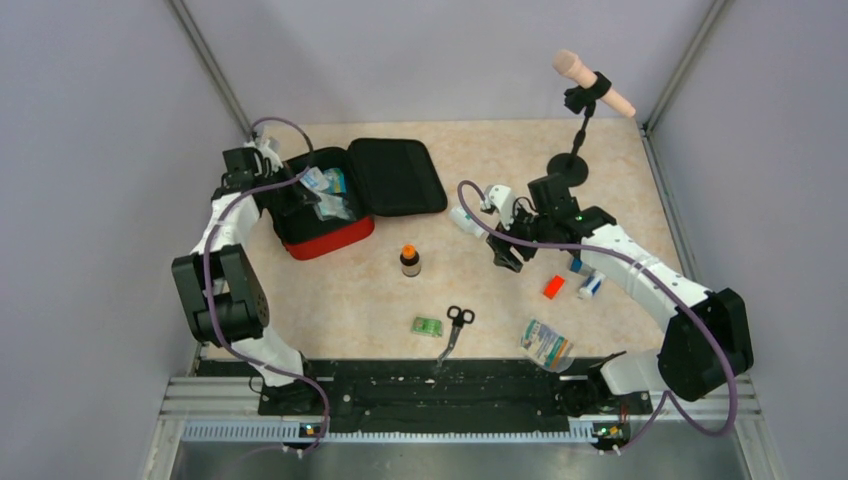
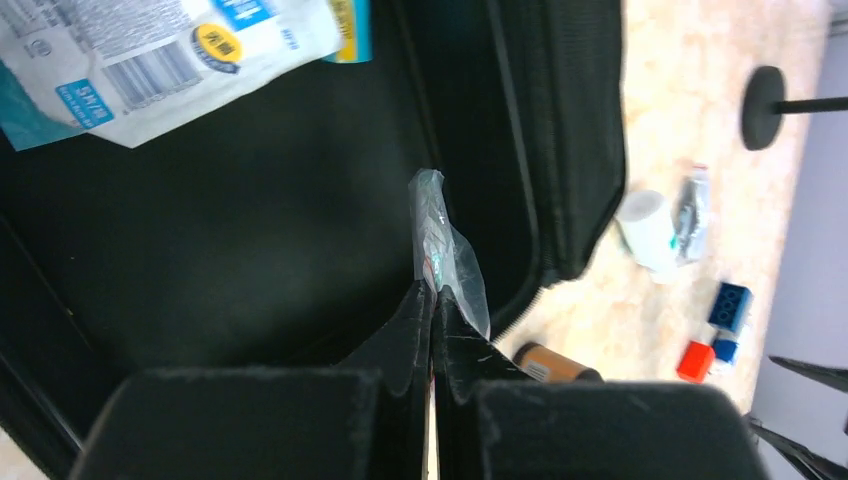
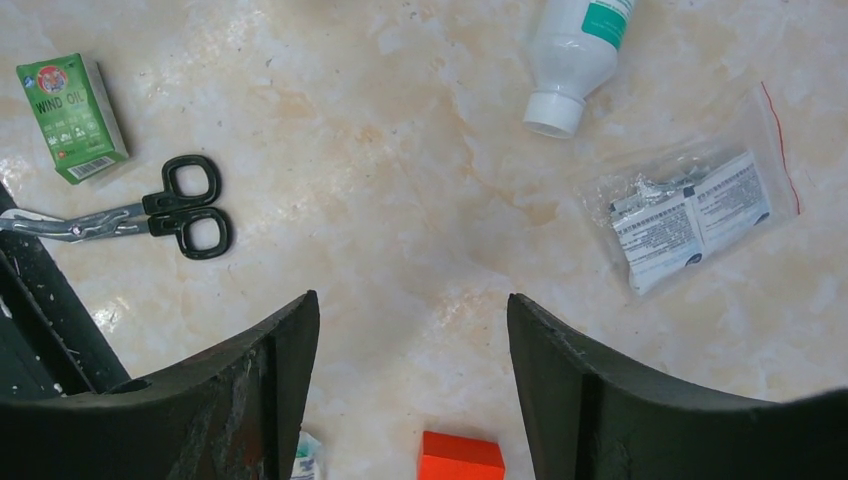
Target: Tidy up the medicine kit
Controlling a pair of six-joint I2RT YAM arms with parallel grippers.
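while my left gripper is pinched tight on a clear plastic packet over the black inside of the medicine kit, which lies open at the far left of the table, i read this as the drop-in step. next i'd need those jaws to part so the packet falls beside the pouches already inside. my right gripper hangs wide and empty, looking down on the scissors and a bag of sachets.
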